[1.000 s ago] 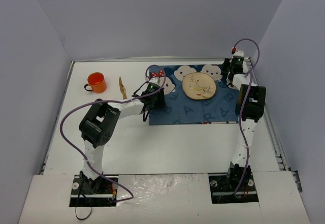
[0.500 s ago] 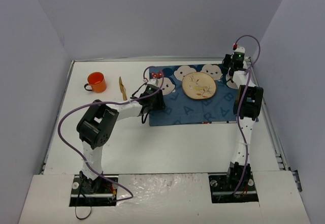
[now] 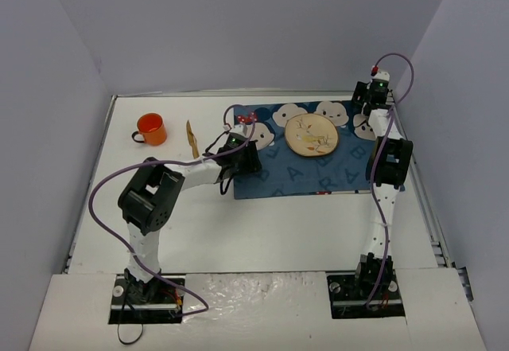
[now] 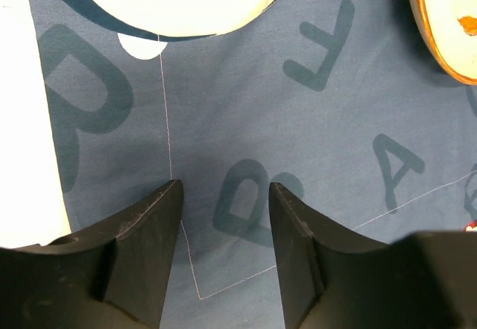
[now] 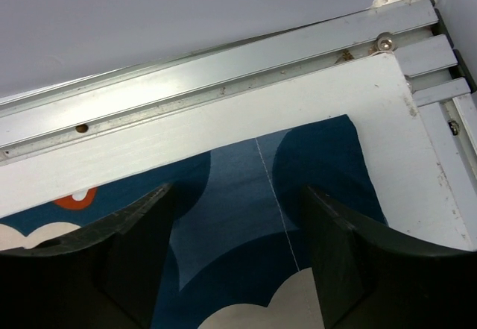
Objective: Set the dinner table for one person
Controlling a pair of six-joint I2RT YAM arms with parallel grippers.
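Left hand [image 4: 223, 191] is spread with nothing between its fingers [image 4: 149, 247], pointing down at the blue mat [image 3: 318, 172] just inside its left edge. The right hand [image 5: 238, 191] is spread even wider over the mat's far right corner, also empty. My guess is they sit at opposite ends of the cloth because that's where you'd pinch it to square it up, but I can't tell if either one is actually touching the fabric. Tabletop [image 3: 262, 224] is the big white slab everything sits on. The mat lies toward its far right corner, with its right edge close to the tabletop's right edge. Plate [image 3: 312, 134] sits on the mat, middle-ish and toward the far edge, which makes sense as the centre of the place setting. Orange cup [image 3: 150, 129] is off by the far left corner, and a thin gold utensil [image 3: 191, 138] (can't tell fork or knife) lies between cup and mat, both on bare tabletop. So I'd say the setting is only partly done, and those two need to go beside the plate.
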